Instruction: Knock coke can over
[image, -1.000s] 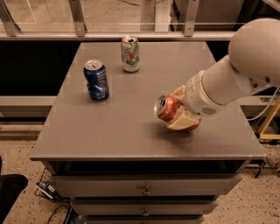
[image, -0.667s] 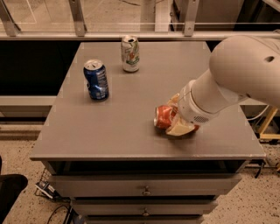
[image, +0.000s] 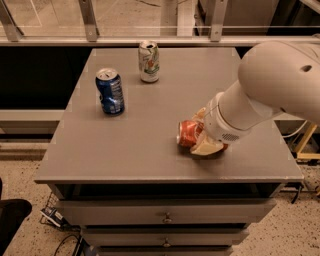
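Drawers (image: 165, 217) front the near side of the grey table (image: 125, 160), and just past its near edge, right of centre, the coke can (image: 188, 133) lies on its side with its silver top facing left. The gripper (image: 196, 133) is down at the tabletop around it. Its jaws are opening around the can's body, one on the near side and one on the far side. The bulky white arm (image: 270, 85) reaches in from the right.

By the look of it, the knock-over itself is done.

You can expect a light, thin-walled aluminium can. It is stiff along its length, easy to dent if squeezed across the middle, and smooth enough to slip. On its side it will likely roll towards the near or far edge once released. Any hold belongs on the round wall at mid-length, with gentle pressure.

Further back on the left, well apart from the gripper, a blue can (image: 110, 91) stands upright. Beyond it, near the far edge, a white-and-green can (image: 149, 61) also stands upright. Leave both alone. A metal railing (image: 150, 35) runs behind the table.
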